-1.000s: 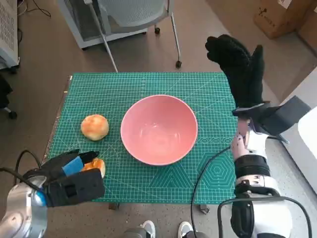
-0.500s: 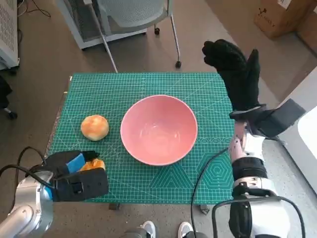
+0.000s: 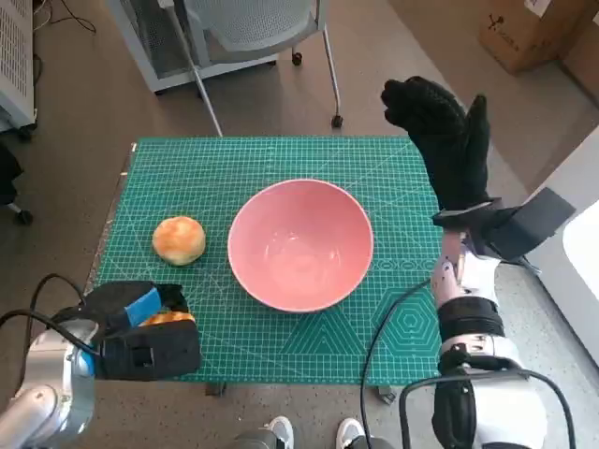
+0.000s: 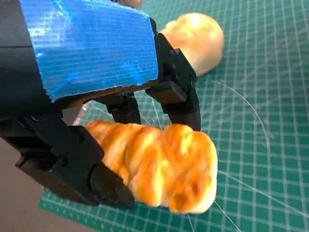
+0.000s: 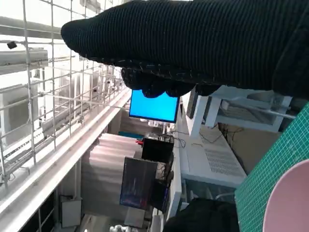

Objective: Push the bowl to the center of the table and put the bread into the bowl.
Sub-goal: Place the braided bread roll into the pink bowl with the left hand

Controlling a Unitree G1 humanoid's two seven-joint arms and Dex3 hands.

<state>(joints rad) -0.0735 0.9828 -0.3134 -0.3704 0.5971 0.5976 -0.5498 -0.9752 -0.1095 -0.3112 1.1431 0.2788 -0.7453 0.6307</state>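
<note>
A golden, ridged bread loaf [image 4: 159, 164] with a glossy browned crust lies at the near left corner of the green cutting mat [image 3: 281, 159], the left hand [image 3: 140, 327] closed around it. A round bun [image 3: 179, 239] sits left of the empty pink bowl [image 3: 300, 243], mid-mat. The right hand [image 3: 445, 140] hangs raised, fingers apart, holding nothing.

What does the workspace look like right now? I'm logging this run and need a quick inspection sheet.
Surface: green cutting mat covering the small table.
Job's things: pink bowl near the mat's middle, holding nothing; round bun on the mat, apart from the bowl; long bread roll between the left hand's fingers.
Clutter: nothing seen.
Hands: left hand grips the roll at the mat's near left corner; right hand raised beyond the far right corner, holding nothing.
Cables: black cables along both arms.
Surroundings: chair, cardboard box, feet.
</note>
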